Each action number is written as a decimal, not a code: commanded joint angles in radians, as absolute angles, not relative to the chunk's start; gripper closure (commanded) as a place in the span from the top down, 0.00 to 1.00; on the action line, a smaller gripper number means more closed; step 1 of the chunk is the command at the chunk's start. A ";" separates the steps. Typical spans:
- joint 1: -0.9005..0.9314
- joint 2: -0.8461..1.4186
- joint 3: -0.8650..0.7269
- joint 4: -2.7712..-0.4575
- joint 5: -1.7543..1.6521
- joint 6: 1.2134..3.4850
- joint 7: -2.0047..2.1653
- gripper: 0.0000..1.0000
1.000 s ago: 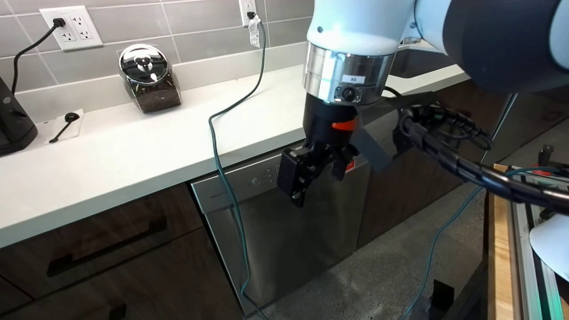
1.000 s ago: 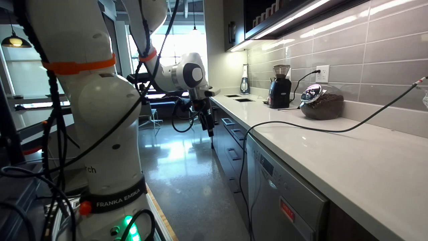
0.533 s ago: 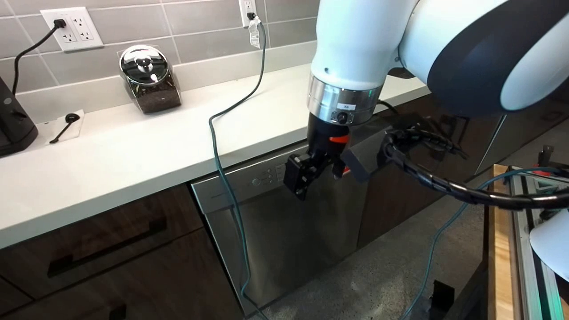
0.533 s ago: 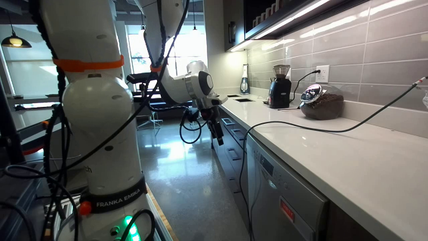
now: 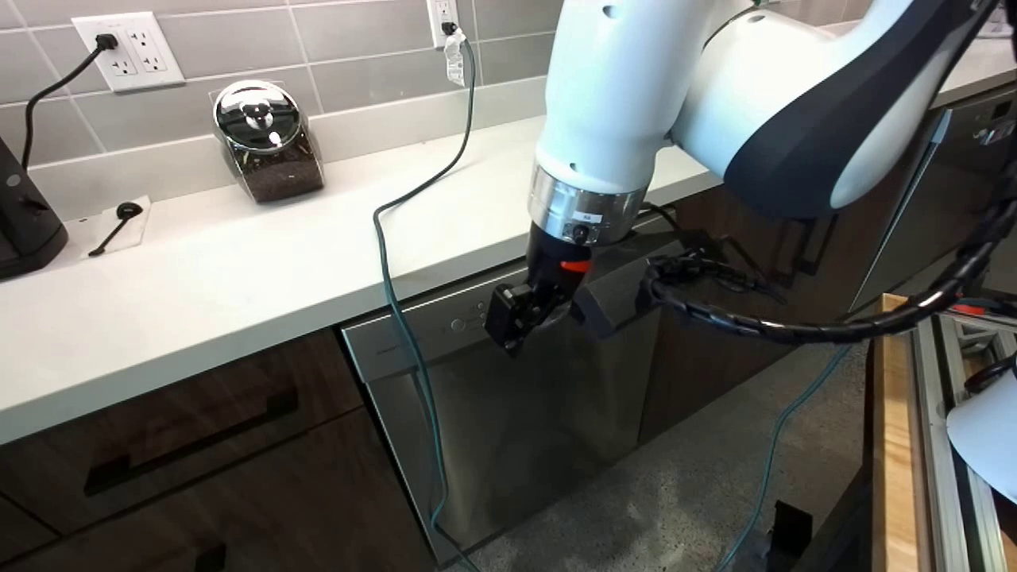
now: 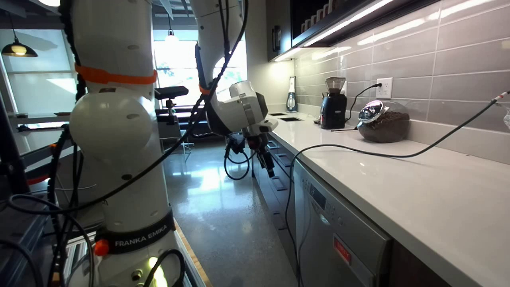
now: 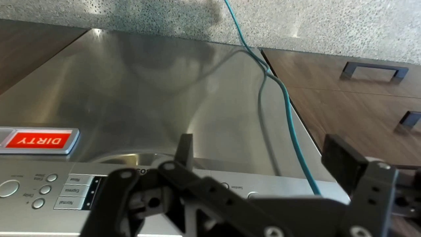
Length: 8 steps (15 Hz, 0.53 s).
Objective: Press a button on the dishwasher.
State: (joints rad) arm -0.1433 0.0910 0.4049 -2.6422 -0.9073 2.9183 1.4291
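Observation:
The brushed-steel dishwasher (image 5: 556,421) stands closed under the counter; it also shows in an exterior view (image 6: 326,255) and in the wrist view (image 7: 148,92). Its control strip carries a small dark display (image 6: 317,196), a large round button (image 7: 9,188), several small round buttons (image 7: 45,189) and a red DIRTY label (image 7: 42,140). My gripper (image 5: 508,330) is in front of the strip and pointing down, apart from it as far as I can see. In the wrist view my gripper (image 7: 263,154) is open with nothing between its fingers. Its linkage hides the middle of the strip.
A teal cable (image 7: 291,121) runs from the wall over the counter (image 5: 238,278) and down the dishwasher front. Dark wood drawers (image 5: 199,405) are beside the dishwasher. A glass jar with a chrome lid (image 5: 266,143) and a black grinder (image 6: 334,107) stand on the counter.
The arm has moved towards the counter and lower over the last second, bringing the gripper nearer the dishwasher front. The base light has turned from green to yellowish white.

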 commanded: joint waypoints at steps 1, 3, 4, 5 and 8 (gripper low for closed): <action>-0.116 0.215 0.354 -2.539 -1.116 2.931 1.610 1.00; -0.100 0.266 0.330 -2.493 -1.211 2.923 1.691 1.00; -0.091 0.291 0.318 -2.471 -1.257 2.921 1.731 1.00; -0.083 0.315 0.306 -2.450 -1.298 2.918 1.768 1.00; -0.059 0.379 0.277 -2.392 -1.411 2.910 1.870 0.82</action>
